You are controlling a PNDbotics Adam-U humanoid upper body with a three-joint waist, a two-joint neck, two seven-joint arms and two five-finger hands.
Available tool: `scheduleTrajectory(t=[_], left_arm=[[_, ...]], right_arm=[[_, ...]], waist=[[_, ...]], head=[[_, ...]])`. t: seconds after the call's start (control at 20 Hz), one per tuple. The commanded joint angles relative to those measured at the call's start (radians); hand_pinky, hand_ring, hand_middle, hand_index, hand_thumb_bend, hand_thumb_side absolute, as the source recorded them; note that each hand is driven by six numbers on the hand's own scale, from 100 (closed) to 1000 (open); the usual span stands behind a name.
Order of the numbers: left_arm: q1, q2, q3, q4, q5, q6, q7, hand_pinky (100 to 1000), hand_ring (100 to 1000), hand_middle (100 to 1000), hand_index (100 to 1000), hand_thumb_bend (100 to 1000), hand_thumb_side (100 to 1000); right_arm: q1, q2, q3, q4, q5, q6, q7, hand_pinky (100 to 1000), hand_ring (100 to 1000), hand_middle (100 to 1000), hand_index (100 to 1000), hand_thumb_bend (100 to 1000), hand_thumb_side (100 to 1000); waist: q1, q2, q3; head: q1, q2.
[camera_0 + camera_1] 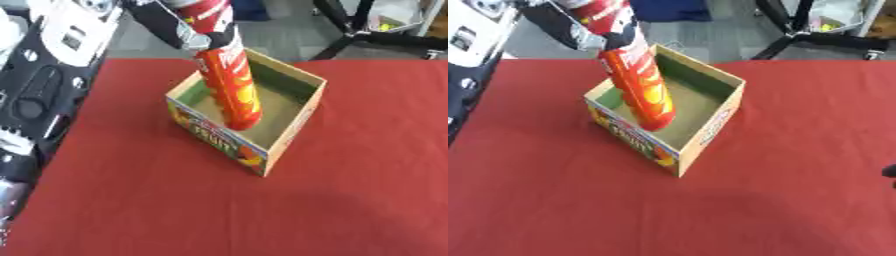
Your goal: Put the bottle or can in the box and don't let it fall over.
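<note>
Left edge, about 9 o'clock: the robot's own black and white left arm, moving. At 11 o'clock the left hand [188, 30] comes in from the top, fingers curled round the upper end of the can [229, 85], a tall red-orange tube. The can leans, top toward 11 o'clock, lower end toward 5 o'clock, its base down inside the box [293, 131] near the front-left wall; whether it touches the floor cannot be told. The box is open cardboard with a fruit print on its front face, sitting cornerwise on the red surface [131, 200], slightly above centre. Right hand: only a dark scrap at the right edge at 4 o'clock in the right eye view; its fingers cannot be judged. Step in hand, by my reading: lowering and standing the can. To do it well, swing the top toward upright before letting go, seat the base flat, clear of the walls, then spread the fingers slowly and lift straight up without brushing the tube.
</note>
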Motion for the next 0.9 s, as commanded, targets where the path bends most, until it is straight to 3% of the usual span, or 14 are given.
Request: scheduleTrajectory(t=[0.05, 0.4, 0.9], left_arm=[[-0.018, 0.012, 0.019, 0.005, -0.023, -0.142, -0.103, 1000, 1000, 974, 944, 100, 386], [-0.007, 0.002, 0.030, 0.051, -0.078, -0.217, -0.034, 990, 1000, 989, 958, 129, 408], [-0.007, -0.009, 0.028, 0.088, -0.073, -0.261, 0.022, 941, 997, 981, 951, 129, 454]], right_arm=[[-0.003, -0.010, -0.002, -0.007, 0.004, 0.000, 0.004, 694, 587, 695, 955, 100, 524], [-0.005, -0.005, -0.001, -0.007, 0.008, 0.006, 0.005, 693, 586, 695, 956, 100, 524], [-0.008, 0.000, 0.001, -0.007, 0.019, 0.012, 0.008, 692, 586, 695, 955, 100, 524]], waist=[[-0.001, -0.017, -0.002], [-0.001, -0.015, -0.007], [-0.001, -0.011, -0.007]], head=[[0.003, -0.013], [0.008, -0.018], [0.012, -0.016]])
